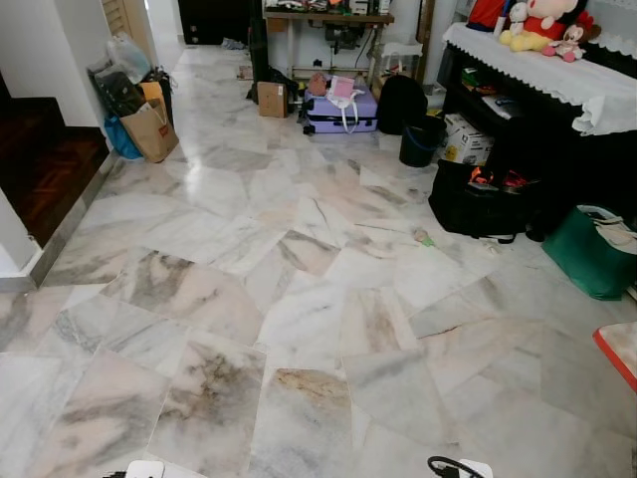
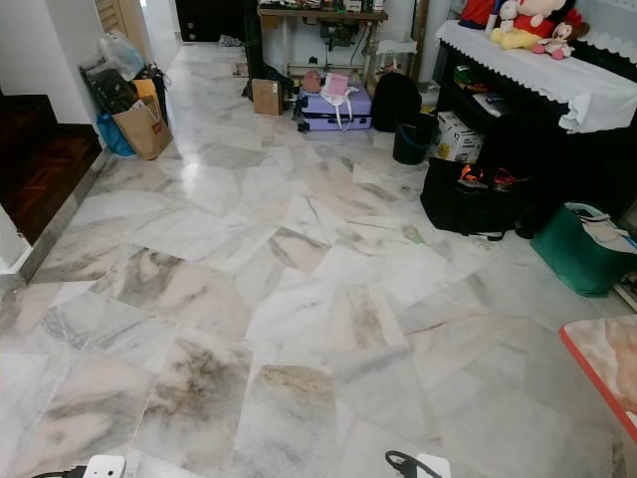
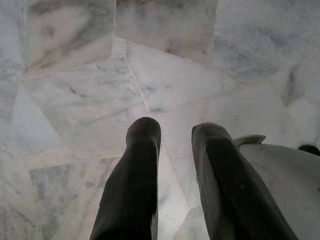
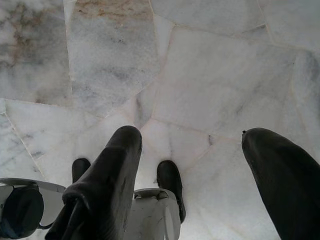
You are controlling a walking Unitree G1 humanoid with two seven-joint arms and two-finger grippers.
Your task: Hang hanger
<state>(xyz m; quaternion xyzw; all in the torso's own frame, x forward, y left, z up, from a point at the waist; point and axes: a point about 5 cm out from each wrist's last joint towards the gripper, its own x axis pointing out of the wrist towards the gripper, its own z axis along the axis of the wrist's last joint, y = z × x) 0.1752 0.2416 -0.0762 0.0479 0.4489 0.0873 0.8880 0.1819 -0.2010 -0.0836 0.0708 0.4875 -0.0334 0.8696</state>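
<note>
Both arms hang low over a pale marble floor (image 1: 299, 299). In the left wrist view my left gripper (image 3: 176, 131) points down at the tiles, its two black fingers (image 3: 142, 150) a small gap apart with nothing between them. My right gripper (image 4: 197, 137) also points down at the floor, its fingers (image 4: 120, 155) spread wide and holding nothing. Below it in the right wrist view sits a white robot part with two black tips (image 4: 150, 210).
A black shelf under a white cloth (image 1: 557, 80) lines the right side, with a black bag (image 1: 478, 204) and green basket (image 1: 592, 251) before it. A purple suitcase (image 1: 341, 110) and black bucket (image 1: 418, 139) stand at the back. Paper bag (image 1: 151, 129) and dark wooden step (image 1: 40, 169) are left.
</note>
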